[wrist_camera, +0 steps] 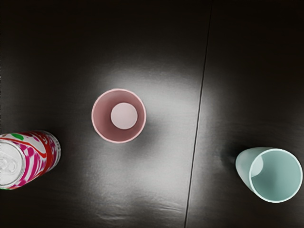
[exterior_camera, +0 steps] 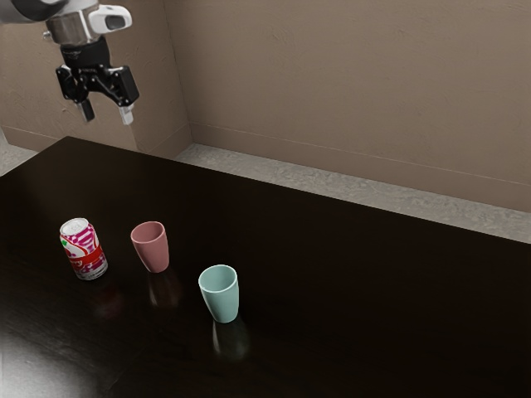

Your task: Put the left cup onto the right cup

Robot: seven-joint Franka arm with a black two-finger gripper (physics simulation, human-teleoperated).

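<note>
Pink cup (exterior_camera: 150,246), the left of the two, stands upright on the desk (exterior_camera: 373,298) between the soda can (exterior_camera: 83,249) and the teal cup (exterior_camera: 219,293), clear of both. My end effector (exterior_camera: 105,111) hangs high above the pink cup with its fingers apart and nothing between them, so I judge the step in hand to be the approach and grasp.

To do it well, I would come straight down over the pink cup, which sits almost centred under the wrist camera. I would pinch one wall at the rim, one finger inside and one outside. I would choose the side away from the can, since that neighbour is the closer one and easy to knock. After that comes a lift high enough to clear the teal cup's rim.

Plain beige walls (exterior_camera: 348,75) back the scene, with a strip of speckled grey floor (exterior_camera: 348,186) below them. The desk is dark and glossy enough to mirror the cups, and a thin seam (wrist_camera: 202,95) runs across it between them.
</note>
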